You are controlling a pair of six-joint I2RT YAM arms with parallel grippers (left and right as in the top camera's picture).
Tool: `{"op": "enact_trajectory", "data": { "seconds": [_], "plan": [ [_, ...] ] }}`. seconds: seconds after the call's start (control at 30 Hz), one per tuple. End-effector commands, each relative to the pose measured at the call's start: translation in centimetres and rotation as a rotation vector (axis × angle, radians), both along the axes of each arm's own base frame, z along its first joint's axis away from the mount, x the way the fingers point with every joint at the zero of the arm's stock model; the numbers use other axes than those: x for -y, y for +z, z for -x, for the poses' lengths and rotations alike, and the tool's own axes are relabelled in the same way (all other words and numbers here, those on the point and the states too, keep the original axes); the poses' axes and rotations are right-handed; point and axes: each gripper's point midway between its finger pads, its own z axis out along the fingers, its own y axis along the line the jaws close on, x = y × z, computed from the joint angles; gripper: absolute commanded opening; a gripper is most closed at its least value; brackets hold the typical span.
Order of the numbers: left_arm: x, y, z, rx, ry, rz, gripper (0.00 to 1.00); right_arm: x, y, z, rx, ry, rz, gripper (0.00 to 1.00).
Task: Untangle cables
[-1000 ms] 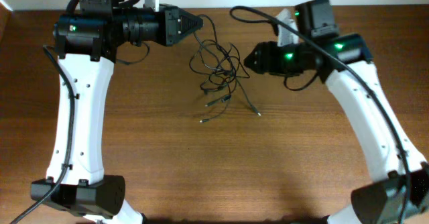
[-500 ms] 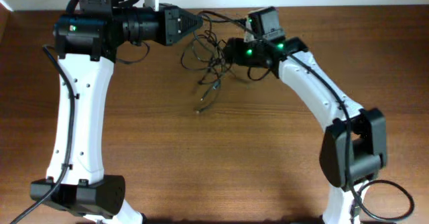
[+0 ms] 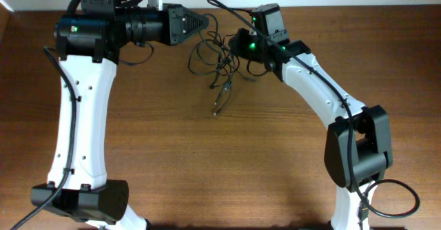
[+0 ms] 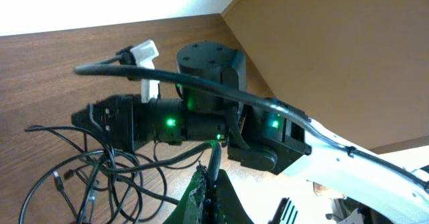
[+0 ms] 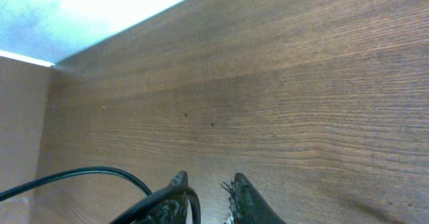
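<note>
The cables (image 3: pixel 219 63) hang from my left gripper as a tangle of thin black cords above the table's back middle, with plug ends (image 3: pixel 220 100) trailing toward me. My left gripper (image 3: pixel 205 22) points right at the tangle's upper left. In the left wrist view its green fingers (image 4: pixel 201 197) are shut on one strand (image 4: pixel 213 158), and more loops (image 4: pixel 100 177) lie at the lower left. My right gripper (image 3: pixel 236 45) sits at the tangle's right side. Seen from the right wrist, that gripper (image 5: pixel 208 187) has closed to a narrow gap, with a black cord (image 5: pixel 80 176) curling in along its left finger.
The wooden table (image 3: pixel 220 168) stretches toward me from the tangle. Its back edge meets a pale wall (image 5: pixel 100 9) just behind the cables. The right arm's white link (image 3: pixel 317 85) slants across the right half. The left arm's body (image 3: pixel 83 120) stands at the left.
My right arm has swung left from the tangle's right side into it, and its jaws have closed. The tangle and plug ends have shifted left and back. The left gripper has not moved.
</note>
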Motion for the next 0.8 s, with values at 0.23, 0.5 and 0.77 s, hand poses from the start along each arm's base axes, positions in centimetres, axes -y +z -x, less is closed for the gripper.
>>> {"op": "enact_trajectory", "data": {
  "seconds": [0.23, 0.5, 0.77],
  "plan": [
    [-6.9, -7.1, 0.0, -0.106, 0.253, -0.474, 0.08, 12.1, 7.2, 8.3, -0.113, 0.181, 0.015, 0.04],
    [-4.1, -10.8, 0.0, -0.139, 0.000, -0.424, 0.99, 11.9, 11.7, 13.5, -0.096, 0.242, 0.000, 0.04],
    [3.1, -12.5, -1.6, -0.077, -0.322, -0.069, 0.96, 9.5, 17.3, 16.3, 0.008, 0.371, -0.168, 0.04]
  ]
}}
